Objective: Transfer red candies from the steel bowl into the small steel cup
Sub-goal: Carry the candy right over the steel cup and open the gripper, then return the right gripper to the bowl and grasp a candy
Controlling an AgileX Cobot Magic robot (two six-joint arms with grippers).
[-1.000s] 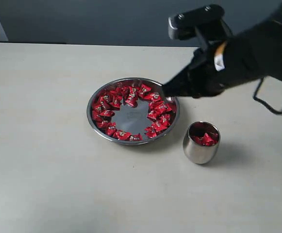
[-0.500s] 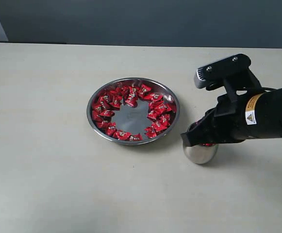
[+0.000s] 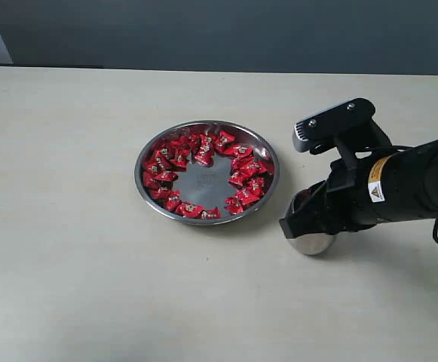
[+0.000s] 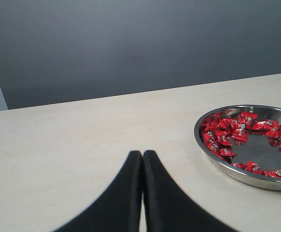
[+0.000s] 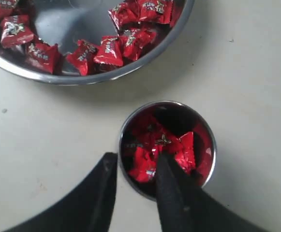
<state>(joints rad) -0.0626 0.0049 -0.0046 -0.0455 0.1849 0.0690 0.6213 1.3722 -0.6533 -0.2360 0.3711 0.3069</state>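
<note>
The steel bowl (image 3: 203,185) sits mid-table with several red candies (image 3: 175,157) ringed round its bare bottom. Just to its right stands the small steel cup (image 3: 309,243), mostly hidden behind my right gripper (image 3: 298,222). From the right wrist, the cup (image 5: 205,130) holds several red candies (image 5: 168,144). My right gripper (image 5: 137,159) is open, with both fingers still above the cup. My left gripper (image 4: 142,153) is shut on nothing, high over the table, well short of the bowl (image 4: 256,178). It is out of the exterior view.
The pale tabletop (image 3: 68,249) stretches wide to the left and front of the bowl. A dark wall (image 3: 203,30) runs behind the table's far edge. The right arm's black body (image 3: 407,188) and its cable hang over the table's right side.
My right arm has swung from the bowl's right rim over to the cup and lowered toward it. The bowl, the cup and the left gripper have not moved.
</note>
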